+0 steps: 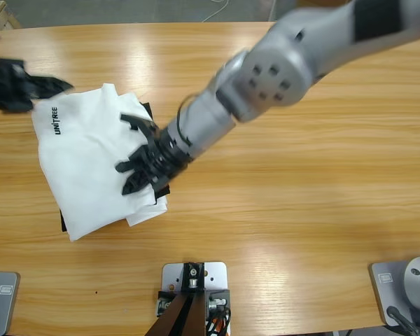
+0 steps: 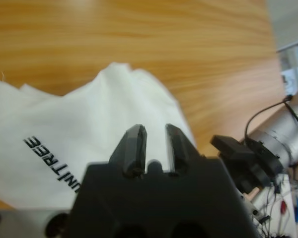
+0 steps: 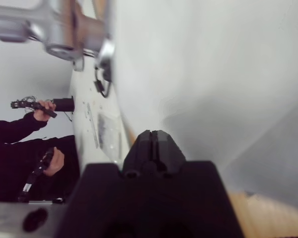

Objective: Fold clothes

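The clothes, a white T-shirt [image 1: 91,157] with black "UNITREE" lettering, lie folded into a rough rectangle at the table's left middle. My right gripper [image 1: 129,171] reaches in from the upper right and hovers above the shirt's right part. In the right wrist view its jaws [image 3: 154,141] are shut together, with nothing seen between them, and white cloth [image 3: 213,74] fills the picture's upper right. My left gripper [image 1: 59,86] sits at the table's left edge, just off the shirt's upper left corner. Its jaws [image 2: 155,136] stand slightly open and hold nothing, with the shirt [image 2: 89,124] lying beyond them.
A black garment [image 1: 148,110] peeks out from under the shirt at its top right and bottom left corners. Bare wood [image 1: 301,196] stretches to the right of the shirt. A person's hands [image 3: 44,106] holding controllers show in the right wrist view's background.
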Robot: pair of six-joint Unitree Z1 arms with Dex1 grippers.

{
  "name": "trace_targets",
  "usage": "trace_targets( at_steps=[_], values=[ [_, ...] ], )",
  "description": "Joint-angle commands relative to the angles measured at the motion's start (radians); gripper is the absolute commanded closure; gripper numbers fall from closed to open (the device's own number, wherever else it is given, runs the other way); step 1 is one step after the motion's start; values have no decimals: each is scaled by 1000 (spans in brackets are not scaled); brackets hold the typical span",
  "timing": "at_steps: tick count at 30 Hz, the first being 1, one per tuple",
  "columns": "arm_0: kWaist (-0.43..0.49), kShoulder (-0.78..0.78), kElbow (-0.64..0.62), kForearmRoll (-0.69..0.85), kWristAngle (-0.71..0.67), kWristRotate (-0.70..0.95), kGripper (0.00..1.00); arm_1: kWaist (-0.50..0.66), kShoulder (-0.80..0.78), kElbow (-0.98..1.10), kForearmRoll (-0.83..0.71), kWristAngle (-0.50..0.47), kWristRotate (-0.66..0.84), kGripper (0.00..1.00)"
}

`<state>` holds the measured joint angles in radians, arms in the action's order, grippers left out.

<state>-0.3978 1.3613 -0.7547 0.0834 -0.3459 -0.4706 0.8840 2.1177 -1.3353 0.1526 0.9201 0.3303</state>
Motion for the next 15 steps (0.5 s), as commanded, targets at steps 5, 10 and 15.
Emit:
trace_targets(
  at_steps=[5,10,15],
  values=[
    [-206,-259,215,86,73,-134,1000,-101,80,-459,214,31,30,1000],
    [-210,-230,303,13,86,-145,1000,-111,225,-610,274,43,24,1000],
    [-256,-86,316,-114,82,-145,1000,-111,267,-602,272,52,7,1000]
  ],
)
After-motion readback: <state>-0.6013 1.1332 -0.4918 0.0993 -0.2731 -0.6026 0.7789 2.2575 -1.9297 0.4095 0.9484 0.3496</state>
